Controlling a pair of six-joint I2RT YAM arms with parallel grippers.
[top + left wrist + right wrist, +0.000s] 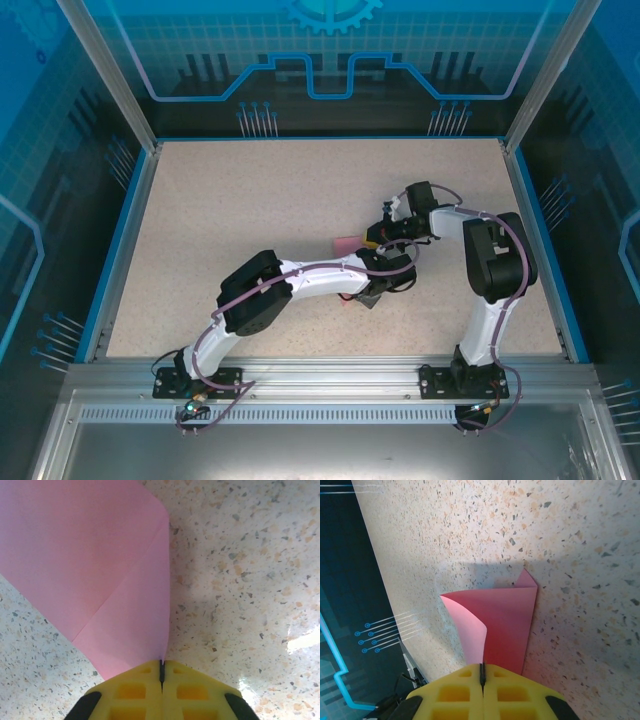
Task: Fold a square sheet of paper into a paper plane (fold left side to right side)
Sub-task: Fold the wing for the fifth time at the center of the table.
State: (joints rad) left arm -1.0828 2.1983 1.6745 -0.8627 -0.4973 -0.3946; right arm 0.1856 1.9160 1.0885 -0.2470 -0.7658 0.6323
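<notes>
Two claws, one pink sheet of paper, a little right of the middle of the speckled bench.
The left claw is pinched closed on the sheet's folded edge; a diagonal crease runs across the paper, which lifts away from the bench. The right claw is clamped on the same sheet from the other side, where one corner curls over and another pokes up.
</notes>
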